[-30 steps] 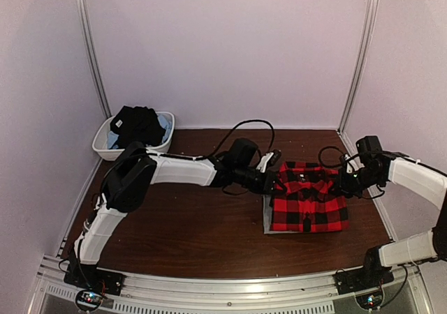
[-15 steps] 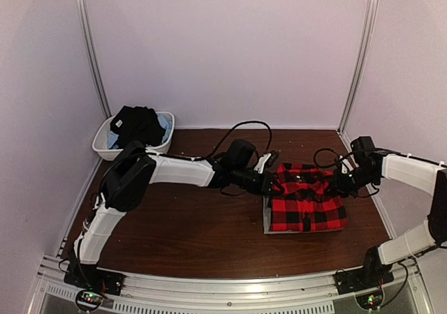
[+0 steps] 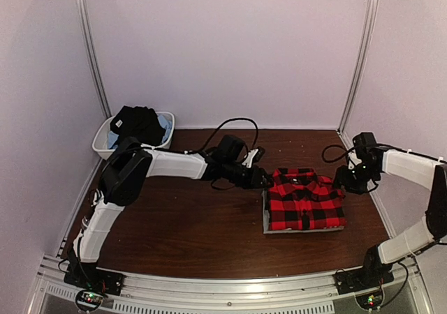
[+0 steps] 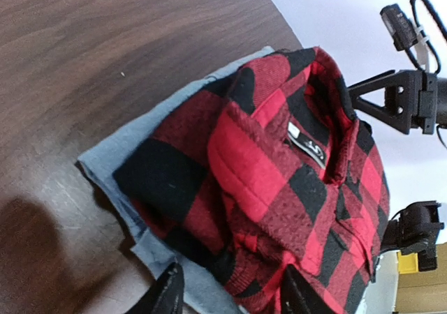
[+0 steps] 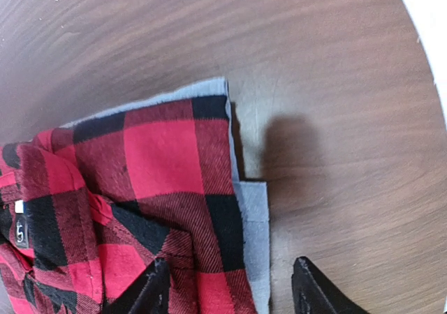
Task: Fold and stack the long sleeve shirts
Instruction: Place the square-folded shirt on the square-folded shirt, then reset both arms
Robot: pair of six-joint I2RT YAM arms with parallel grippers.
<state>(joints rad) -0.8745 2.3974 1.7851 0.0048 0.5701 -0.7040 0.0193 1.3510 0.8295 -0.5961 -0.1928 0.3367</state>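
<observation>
A folded red-and-black check flannel shirt [image 3: 304,199] lies on top of a folded grey shirt [image 3: 266,216], whose edges show beneath it at the table's right centre. My left gripper [image 3: 264,180] sits just off the stack's far-left corner, open, with nothing between its fingers. In the left wrist view the check shirt [image 4: 279,167], with its white label, covers the grey shirt [image 4: 112,150], and my gripper [image 4: 230,296] hovers at their edge. My right gripper [image 3: 342,181] is open beside the far-right corner. The right wrist view shows check cloth [image 5: 154,167] over grey cloth [image 5: 253,216] between spread fingers [image 5: 225,293].
A white tub [image 3: 101,145] holding dark and light blue clothes stands at the back left. Black cables loop over the table behind the stack. Brown tabletop [image 3: 181,223] spreads in front of and left of the shirts. White walls close in the sides.
Both grippers have let go of the check shirt and opened. They drew back from its far corners, the left one to the left, the right one to the right. The shirt now lies flatter.
</observation>
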